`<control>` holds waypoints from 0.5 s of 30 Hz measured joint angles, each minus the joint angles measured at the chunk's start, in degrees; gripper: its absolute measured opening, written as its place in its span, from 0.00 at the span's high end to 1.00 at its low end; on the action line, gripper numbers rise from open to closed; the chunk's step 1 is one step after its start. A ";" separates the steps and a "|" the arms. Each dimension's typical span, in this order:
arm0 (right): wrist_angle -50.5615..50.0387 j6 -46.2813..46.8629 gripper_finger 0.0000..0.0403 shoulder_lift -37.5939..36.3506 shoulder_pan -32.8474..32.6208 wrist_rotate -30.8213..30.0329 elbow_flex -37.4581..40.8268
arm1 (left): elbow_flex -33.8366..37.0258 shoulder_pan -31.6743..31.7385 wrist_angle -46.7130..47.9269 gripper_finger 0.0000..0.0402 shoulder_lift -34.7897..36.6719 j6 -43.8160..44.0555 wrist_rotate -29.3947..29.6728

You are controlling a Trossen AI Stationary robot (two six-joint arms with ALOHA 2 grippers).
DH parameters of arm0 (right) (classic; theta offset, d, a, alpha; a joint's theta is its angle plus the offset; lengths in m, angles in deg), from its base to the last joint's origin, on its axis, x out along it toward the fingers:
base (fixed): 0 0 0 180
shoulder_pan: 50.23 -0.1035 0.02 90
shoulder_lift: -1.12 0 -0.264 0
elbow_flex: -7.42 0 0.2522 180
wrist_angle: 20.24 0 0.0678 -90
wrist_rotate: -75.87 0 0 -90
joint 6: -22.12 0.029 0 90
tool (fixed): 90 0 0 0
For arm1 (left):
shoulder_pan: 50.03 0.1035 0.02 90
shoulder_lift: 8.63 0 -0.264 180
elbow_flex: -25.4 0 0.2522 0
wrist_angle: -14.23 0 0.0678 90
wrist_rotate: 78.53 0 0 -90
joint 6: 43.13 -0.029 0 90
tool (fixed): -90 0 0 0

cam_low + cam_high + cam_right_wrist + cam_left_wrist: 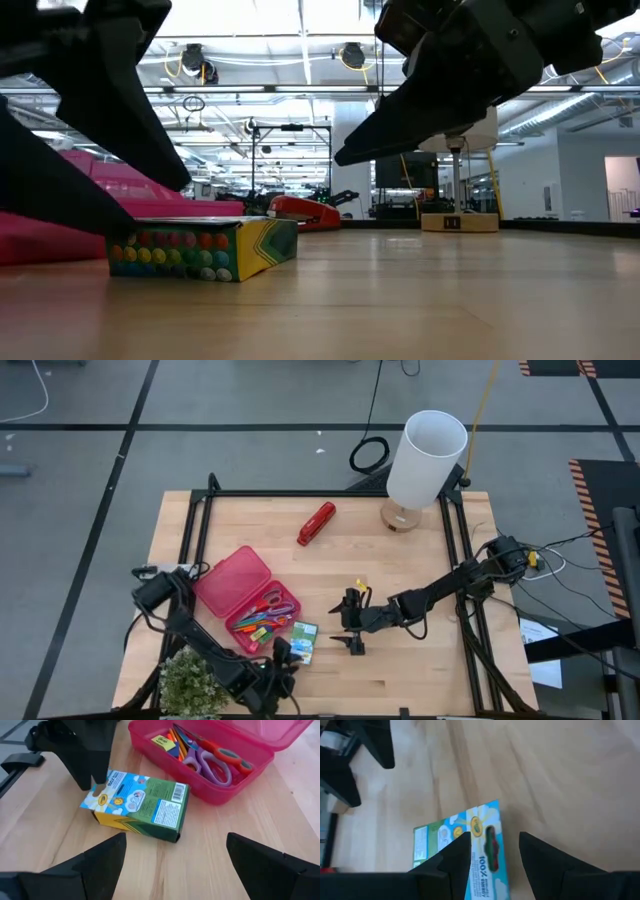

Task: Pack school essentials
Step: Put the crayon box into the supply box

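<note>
The green-yellow crayon box [303, 642] lies flat on the wooden table, just right of the open pink case [226, 582]. The case holds scissors [210, 757], orange pens and small erasers. My left gripper [493, 836] is open, its fingers pointing down over the end of the crayon box [480, 845] that faces away from the case. My right gripper [351, 625] stands open and low to the right of the box, facing it and the case [215, 795], with nothing between its fingers. My left gripper hangs over the crayon box's end [100, 795] from above, one finger [457, 852] over the box's top and the other beyond its short edge. I cannot tell whether a fingertip touches the box, which lies flat on the table.
A red stapler [316, 523] lies toward the far side. A white lamp [425, 460] stands at the far right corner, and a small green plant [192, 682] at the near left. Black rails [452, 560] border the table. Bare wood lies between the stapler and the grippers.
</note>
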 joint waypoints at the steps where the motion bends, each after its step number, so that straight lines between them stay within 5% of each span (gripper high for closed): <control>1: -0.04 0.00 0.16 0.00 0.00 0.00 0.00 | 0.00 0.02 -0.03 0.58 -0.29 -0.16 0.55; 9: -0.40 0.00 0.16 0.00 0.00 0.00 0.00 | 0.00 0.15 -0.01 0.59 -1.08 0.41 1.44; 15: -0.40 0.00 0.16 0.00 0.00 0.00 0.00 | 0.00 -0.02 0.13 0.74 -1.08 -1.21 0.99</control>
